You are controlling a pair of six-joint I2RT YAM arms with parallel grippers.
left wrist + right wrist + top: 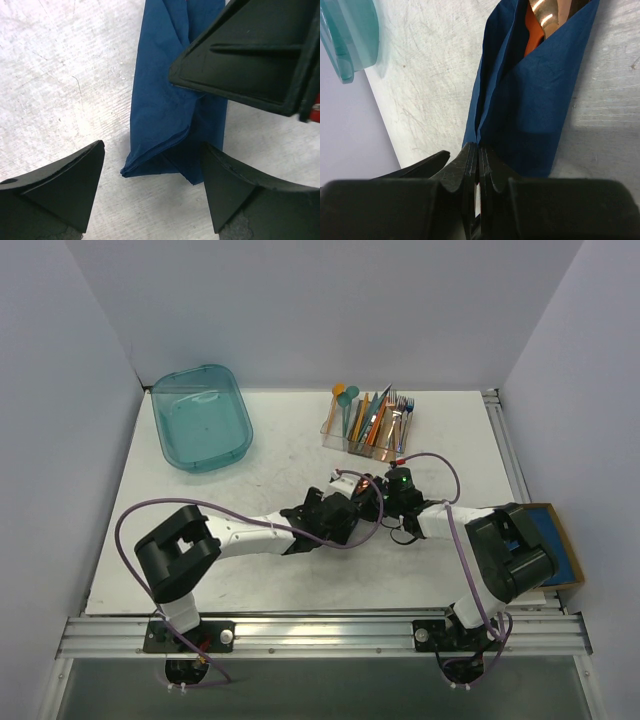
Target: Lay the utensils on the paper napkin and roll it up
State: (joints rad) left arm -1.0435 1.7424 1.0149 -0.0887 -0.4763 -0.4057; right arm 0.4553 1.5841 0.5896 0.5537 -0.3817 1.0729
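The dark blue paper napkin (160,100) lies on the white table, folded lengthwise into a loose roll. In the right wrist view the napkin (535,110) wraps shiny copper utensils (545,12), whose ends stick out of its far end. My right gripper (479,149) is shut, pinching the napkin's folded edge; one of its fingers (240,55) lies over the roll. My left gripper (152,147) is open, one finger beside the roll's near end and the other over it. In the top view both grippers (350,502) (378,495) meet mid-table and hide the napkin.
A teal plastic tub (200,415) stands at the back left and also shows in the right wrist view (347,35). A clear organizer (370,420) with teal, orange and blue cutlery stands behind the grippers. A box of blue napkins (555,540) sits off the table's right edge.
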